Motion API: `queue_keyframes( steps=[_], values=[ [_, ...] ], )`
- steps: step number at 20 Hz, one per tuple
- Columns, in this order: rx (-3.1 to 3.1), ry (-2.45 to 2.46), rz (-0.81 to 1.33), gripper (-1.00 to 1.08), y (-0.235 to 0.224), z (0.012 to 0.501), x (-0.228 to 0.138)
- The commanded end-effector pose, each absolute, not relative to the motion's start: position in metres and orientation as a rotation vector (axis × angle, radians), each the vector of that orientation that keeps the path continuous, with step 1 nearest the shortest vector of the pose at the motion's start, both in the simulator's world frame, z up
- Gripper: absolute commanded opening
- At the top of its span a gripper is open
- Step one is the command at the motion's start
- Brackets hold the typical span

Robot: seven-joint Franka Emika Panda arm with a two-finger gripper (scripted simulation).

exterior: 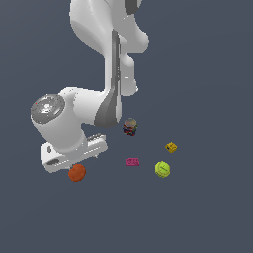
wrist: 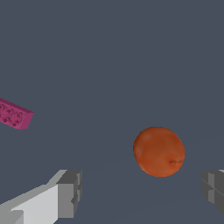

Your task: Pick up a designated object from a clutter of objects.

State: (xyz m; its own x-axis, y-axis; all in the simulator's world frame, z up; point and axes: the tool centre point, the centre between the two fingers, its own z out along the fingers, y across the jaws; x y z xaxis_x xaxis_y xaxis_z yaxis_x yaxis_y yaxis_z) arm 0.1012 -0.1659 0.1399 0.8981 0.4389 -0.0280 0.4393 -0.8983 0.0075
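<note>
Exterior view: the pincer (exterior: 74,160) hangs over the orange ball (exterior: 76,173), no counter edge visible.

Wrist view: 2 fingers (wrist: 70,194) spread wide, ball (wrist: 159,151) off-centre, nearer 1 finger; closing could knock it away.

Arm bent low, wrist turned downward.
Gripper (wrist: 140,192) spread wide, one grey finger (wrist: 70,192) on either side of the wrist view, nothing clamped between the pads.

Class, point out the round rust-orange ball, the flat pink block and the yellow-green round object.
Round rust-orange ball (wrist: 158,151), wrist view, centre of its face.
Flat pink block (exterior: 132,161), exterior view, top face.
Yellow-green round object (exterior: 162,169), exterior view, centre.
</note>
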Motion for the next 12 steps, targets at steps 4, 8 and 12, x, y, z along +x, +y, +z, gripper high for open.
queue_keyframes(
  steps=[4,8,12],
  values=[
    [3.038,0.778,-0.016,1.00,-0.198,0.114,0.107],
    [3.035,0.807,-0.005,1.00,-0.212,0.102,0.109],
    [3.033,0.819,0.000,1.00,-0.217,0.097,0.109]
  ],
)
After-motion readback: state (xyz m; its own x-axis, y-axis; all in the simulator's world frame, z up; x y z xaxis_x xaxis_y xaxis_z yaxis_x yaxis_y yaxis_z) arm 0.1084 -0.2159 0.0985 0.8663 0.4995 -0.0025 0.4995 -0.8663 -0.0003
